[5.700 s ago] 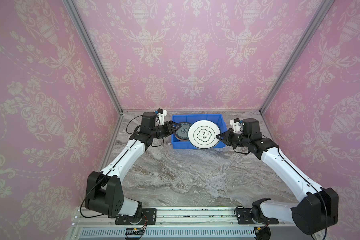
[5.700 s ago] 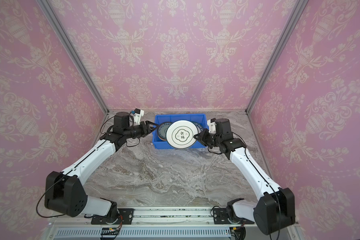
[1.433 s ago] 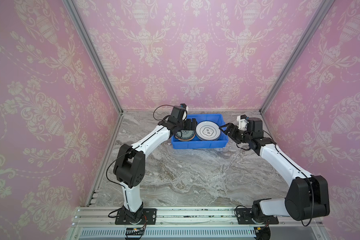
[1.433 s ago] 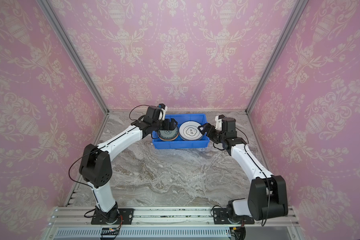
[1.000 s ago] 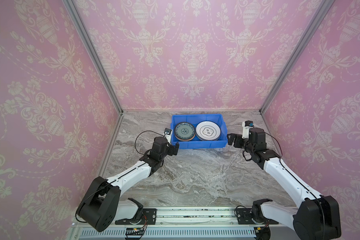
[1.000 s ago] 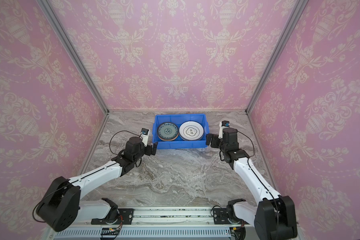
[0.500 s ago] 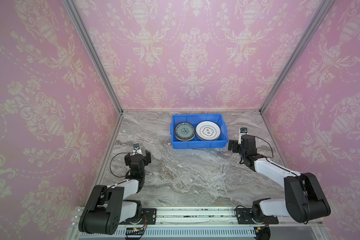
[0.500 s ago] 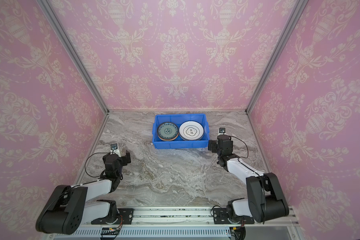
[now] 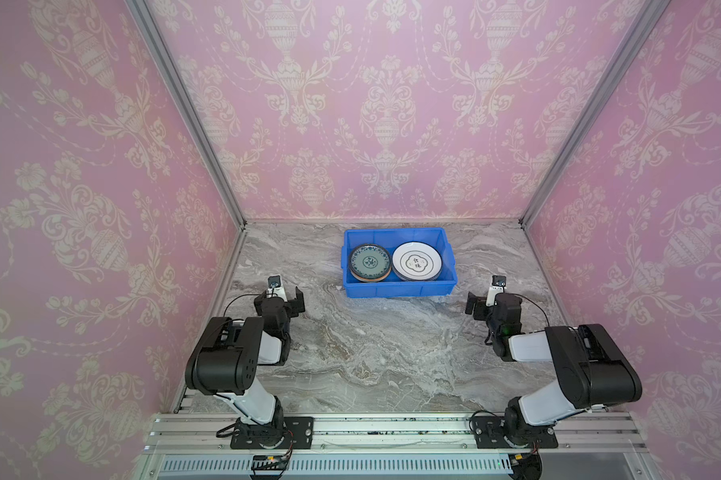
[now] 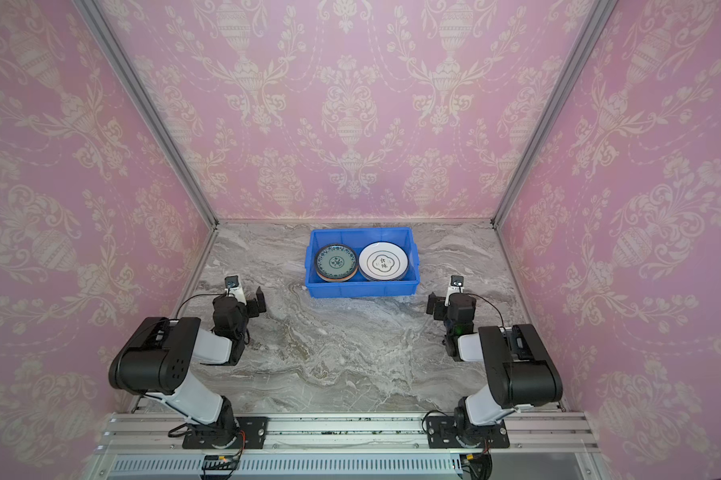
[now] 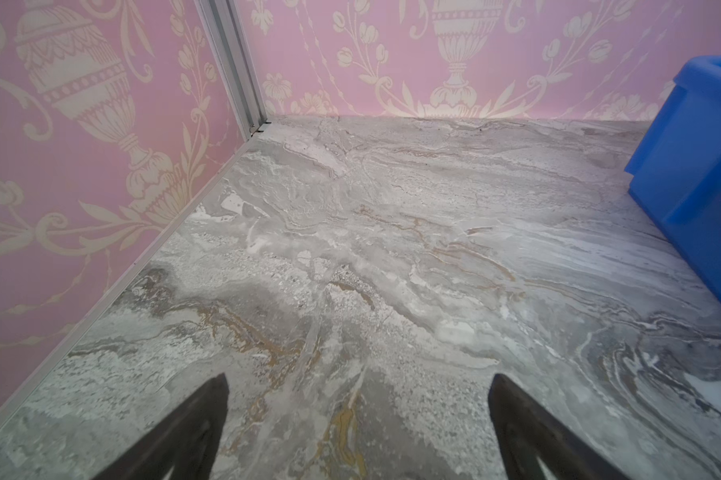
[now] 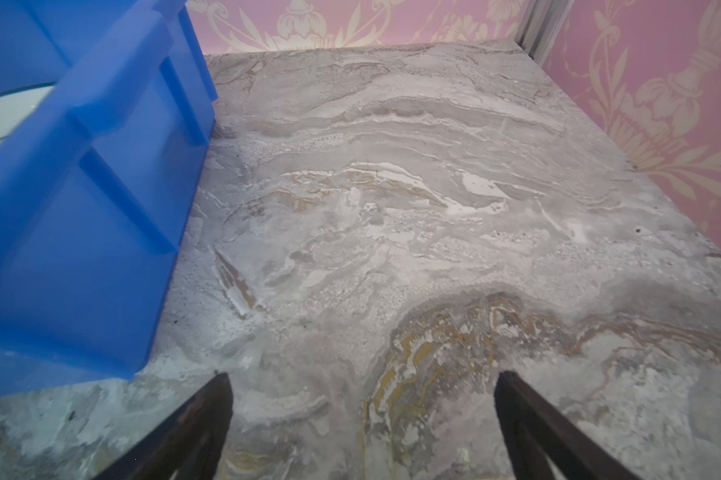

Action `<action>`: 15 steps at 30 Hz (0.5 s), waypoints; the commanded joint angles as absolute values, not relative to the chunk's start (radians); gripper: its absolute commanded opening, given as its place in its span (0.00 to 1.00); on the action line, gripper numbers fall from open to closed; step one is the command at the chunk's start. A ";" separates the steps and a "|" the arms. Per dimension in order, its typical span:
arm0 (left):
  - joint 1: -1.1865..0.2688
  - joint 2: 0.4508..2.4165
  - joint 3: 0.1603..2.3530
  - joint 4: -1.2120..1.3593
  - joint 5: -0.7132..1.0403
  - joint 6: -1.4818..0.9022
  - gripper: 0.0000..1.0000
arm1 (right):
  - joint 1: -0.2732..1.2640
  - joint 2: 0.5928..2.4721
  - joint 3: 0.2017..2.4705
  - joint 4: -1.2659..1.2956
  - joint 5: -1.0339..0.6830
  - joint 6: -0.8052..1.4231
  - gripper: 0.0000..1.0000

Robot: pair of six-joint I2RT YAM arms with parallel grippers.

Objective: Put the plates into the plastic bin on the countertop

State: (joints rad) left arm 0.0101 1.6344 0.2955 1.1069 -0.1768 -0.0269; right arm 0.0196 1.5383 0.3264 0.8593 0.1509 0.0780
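Note:
The blue plastic bin (image 9: 398, 289) (image 10: 363, 289) stands at the back of the grey marble countertop (image 9: 371, 353). Inside it lie two stacks of plates, a teal-patterned plate (image 9: 369, 262) (image 10: 336, 262) on top at the left and a white plate with Chinese characters (image 9: 417, 262) (image 10: 383, 261) at the right. My left gripper (image 9: 282, 299) (image 11: 359, 380) hovers open and empty over bare counter, left and in front of the bin (image 11: 699, 187). Open and empty too, my right gripper (image 9: 489, 301) (image 12: 363, 376) sits right of the bin (image 12: 80, 187).
Pink patterned walls close the counter at the left, back and right, with aluminium posts (image 9: 184, 112) (image 9: 587, 112) in the back corners. Both arms are folded over their bases on the front rail (image 9: 392, 428).
Over the last second both arms drew back from the bin toward the front and folded up over their bases. Both grippers are now open and empty. The white plate held above the bin earlier now lies in it.

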 commanded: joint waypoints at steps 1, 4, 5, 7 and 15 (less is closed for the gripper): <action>0.015 1.642 0.324 1.081 -0.198 -0.041 0.99 | 0.022 1.538 0.343 0.975 0.115 0.067 1.00; 0.016 1.638 0.342 1.041 -0.217 -0.043 0.99 | 0.022 1.541 0.342 0.981 0.116 0.069 1.00; 0.015 1.645 0.334 1.073 -0.218 -0.040 0.99 | 0.021 1.540 0.342 0.980 0.114 0.067 1.00; 0.016 1.638 0.337 1.052 -0.217 -0.044 0.99 | 0.022 1.542 0.344 0.977 0.112 0.066 1.00; 0.015 1.640 0.338 1.055 -0.214 -0.041 0.99 | 0.016 1.540 0.378 0.911 -0.002 0.035 1.00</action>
